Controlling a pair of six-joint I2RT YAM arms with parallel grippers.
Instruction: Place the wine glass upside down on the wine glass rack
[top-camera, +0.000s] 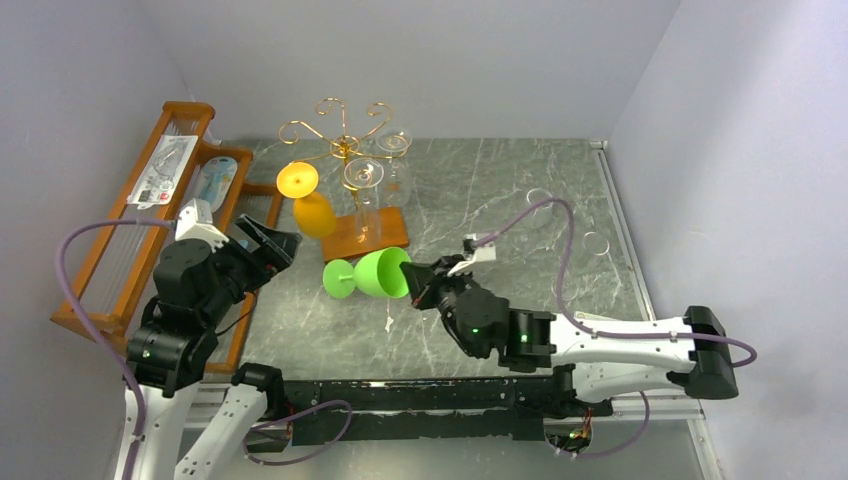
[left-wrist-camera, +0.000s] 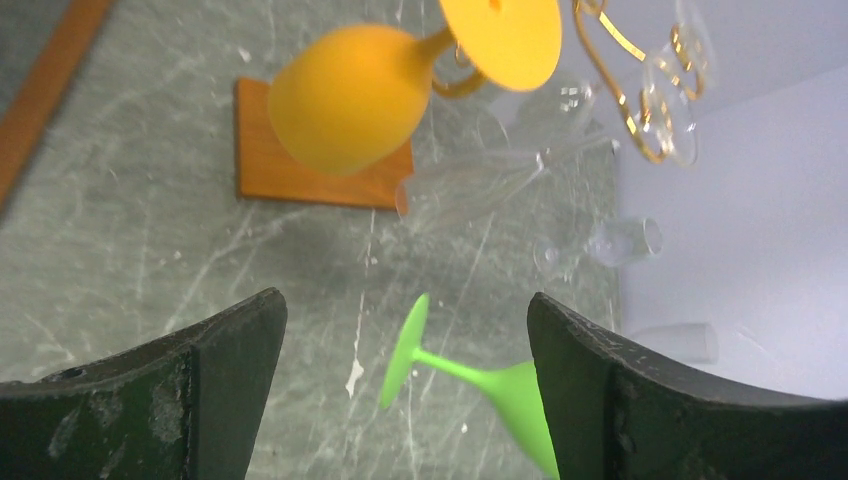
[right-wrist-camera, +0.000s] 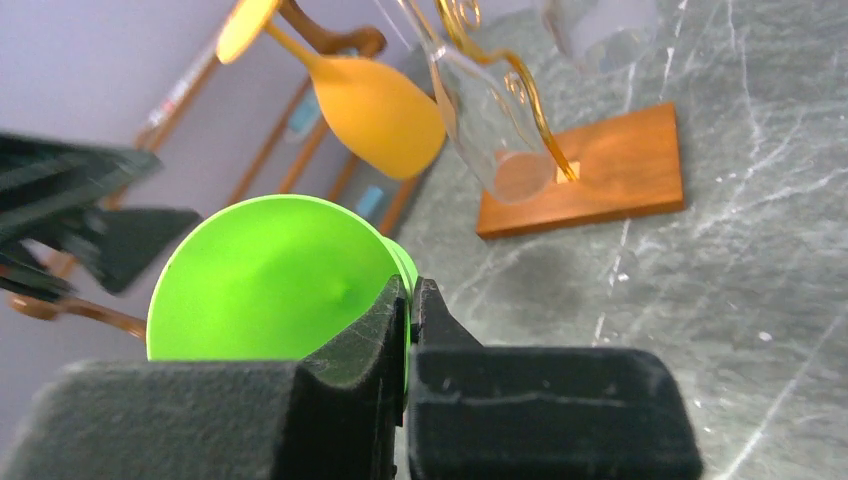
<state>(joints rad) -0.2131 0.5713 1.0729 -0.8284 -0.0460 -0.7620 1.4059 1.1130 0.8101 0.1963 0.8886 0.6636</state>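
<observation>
The green wine glass is on its side in front of the rack, foot toward the left and bowl mouth toward the right. My right gripper is shut on the bowl's rim, one finger inside the bowl and one outside; the gripper pinches the thin green edge. My left gripper stands wide open to the left of the glass, holding nothing, with the green foot and stem seen between its fingers. The wine glass rack is gold wire on a brown wooden base.
An orange glass and two clear glasses hang upside down on the rack. Clear glasses lie on the table at right. A large wooden shelf lines the left wall, close behind the left arm.
</observation>
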